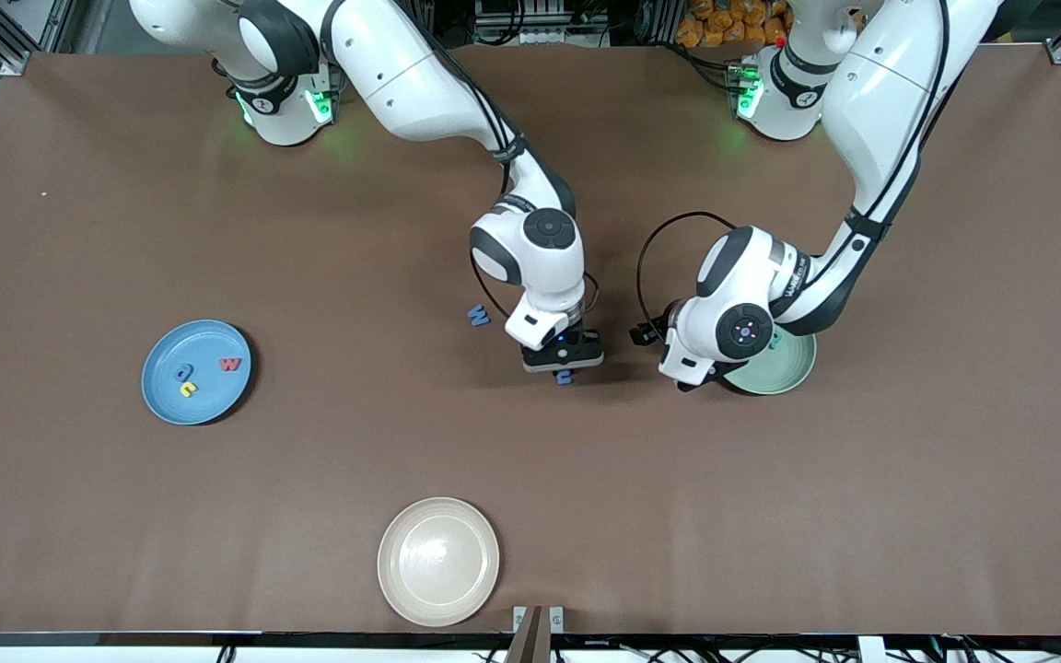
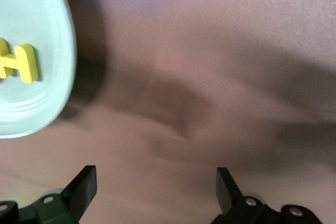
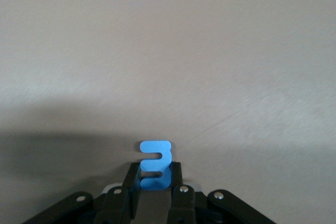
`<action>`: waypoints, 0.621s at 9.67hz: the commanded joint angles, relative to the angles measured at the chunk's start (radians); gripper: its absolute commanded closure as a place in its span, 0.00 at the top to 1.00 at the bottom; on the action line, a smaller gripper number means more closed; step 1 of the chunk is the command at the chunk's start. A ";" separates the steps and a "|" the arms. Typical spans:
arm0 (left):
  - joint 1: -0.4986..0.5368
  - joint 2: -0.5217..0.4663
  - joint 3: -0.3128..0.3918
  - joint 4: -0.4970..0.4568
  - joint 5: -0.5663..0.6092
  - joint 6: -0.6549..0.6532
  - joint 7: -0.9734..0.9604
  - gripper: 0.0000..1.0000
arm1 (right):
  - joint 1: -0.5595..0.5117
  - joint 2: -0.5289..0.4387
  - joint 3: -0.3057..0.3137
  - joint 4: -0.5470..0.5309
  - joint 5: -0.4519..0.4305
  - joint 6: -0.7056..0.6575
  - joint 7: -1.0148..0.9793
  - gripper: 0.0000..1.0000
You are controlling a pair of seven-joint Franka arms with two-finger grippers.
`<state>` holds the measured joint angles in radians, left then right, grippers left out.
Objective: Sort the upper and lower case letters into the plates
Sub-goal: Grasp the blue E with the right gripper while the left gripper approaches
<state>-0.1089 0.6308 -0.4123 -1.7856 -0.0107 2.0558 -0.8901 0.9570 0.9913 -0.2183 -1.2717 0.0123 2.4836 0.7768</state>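
A brown desk [image 1: 125, 516] fills the scene, with dark frame and cabling along its edges. Toward the right arm's end sits the blue plate [image 1: 162, 387] holding a red letter [image 1: 230, 365], a blue one [image 1: 183, 372] and a yellow one [image 1: 187, 389]. A cream plate [image 1: 402, 589] lies nearest the front camera.

The right arm reaches down to mid-desk; its right tool [image 1: 565, 373] is clamped together on a blue letter piece [image 3: 155, 164] at the desk surface. Another blue letter, a W [image 1: 479, 316], lies on the desk beside that arm's wrist.

The left arm bends low beside the mint green plate [image 1: 793, 373], which it partly covers. Its left tool [image 2: 156, 192] hangs with fingers [image 2: 84, 184] wide apart over bare desk, gripping nothing. A yellow H [image 2: 18, 64] rests in that plate.
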 commanded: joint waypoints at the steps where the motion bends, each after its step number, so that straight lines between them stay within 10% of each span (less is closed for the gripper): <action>1: -0.038 -0.003 0.004 0.021 0.023 0.001 0.005 1.00 | -0.038 -0.071 0.010 -0.047 -0.018 -0.064 -0.060 0.00; 6: -0.233 0.001 0.015 0.164 0.063 -0.002 -0.012 1.00 | -0.154 -0.202 0.019 -0.130 -0.002 -0.219 -0.356 0.00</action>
<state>-0.2644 0.6312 -0.4140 -1.6802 0.0204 2.0623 -0.8901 0.8430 0.8766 -0.2226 -1.2959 0.0136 2.2664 0.5099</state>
